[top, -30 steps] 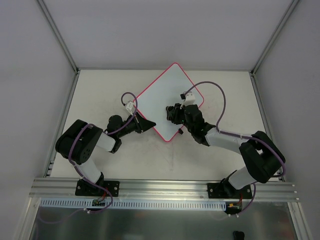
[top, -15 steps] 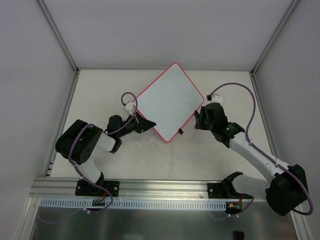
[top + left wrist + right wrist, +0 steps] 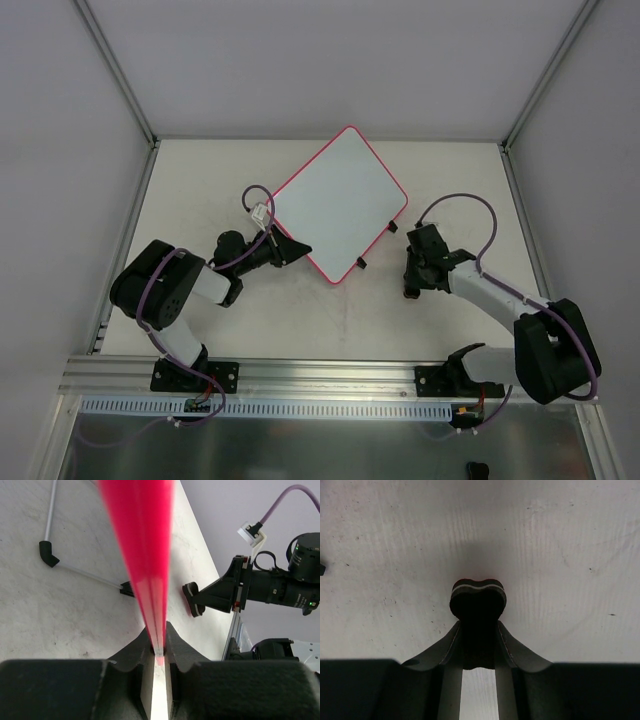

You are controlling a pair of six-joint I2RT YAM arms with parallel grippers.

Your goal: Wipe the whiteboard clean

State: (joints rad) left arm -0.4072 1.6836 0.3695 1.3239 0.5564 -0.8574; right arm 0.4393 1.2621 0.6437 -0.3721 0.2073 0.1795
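I keep the flat white pink-framed whiteboard [image 3: 340, 200] clenched in the left gripper [image 3: 159, 647]. To its right, the right gripper [image 3: 478, 630] grasps a black eraser block [image 3: 478, 599]. Wiping looks done; next, release both.

No text is readable (whiteboard [image 3: 338, 200] included).

Left gripper [image 3: 159, 647] sits at the bottom, jaws pinched tight on the pink-red frame of the whiteboard [image 3: 142, 540], which shoots up the picture as a blur. Left of it lie the speckled white surface [image 3: 60, 625] and a thin pale rod [image 3: 80, 571] with a black elbow. Off right, the right gripper [image 3: 196, 599] points this way, a small black eraser block [image 3: 190, 595] at its tip and a purple cable [image 3: 280, 500] above.
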